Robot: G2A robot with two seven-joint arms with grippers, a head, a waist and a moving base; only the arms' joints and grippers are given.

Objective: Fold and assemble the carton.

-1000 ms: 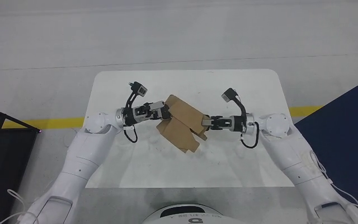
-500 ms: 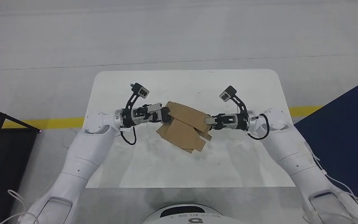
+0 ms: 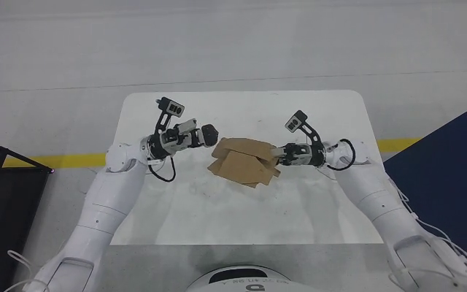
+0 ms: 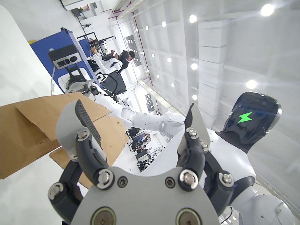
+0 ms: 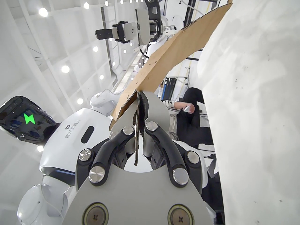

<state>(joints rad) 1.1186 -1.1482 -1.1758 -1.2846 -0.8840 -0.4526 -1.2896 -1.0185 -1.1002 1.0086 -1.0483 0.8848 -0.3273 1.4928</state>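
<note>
Found above the middle of the white, round-cornered surface (image 3: 306, 212): a flattened brown corrugated cardboard carton (image 3: 244, 162), panels overlapping, no walls standing yet. Judged early in the job, with the whole folding still to do.

Clamped at the carton's right end by the right pincer (image 3: 278, 155), closed tight on a thin edge of flap, apparently two layers of board. Holds that end well up off the surface, though hard to tell by how much.

Parked just left of the carton and a little farther away, not touching it: the left pincer (image 3: 207, 134), spread wide, nothing between its ribbed fingers (image 4: 82, 115).

Worth watching from here:
- Hanging the sheet from one narrow flap. Could tear or crease the board off its score line if lifted or twisted hard.
- Pivoting around that single grip. Could let the free left end swing or sag, leaving no steady edge to catch.
- Coming in low from the left. Could shove the flat panels sideways rather than get a finger under one, and drag the flap out of the right-hand hold.
- Gripping several stacked layers at once on the left. Would pin the carton shut instead of opening it.
</note>
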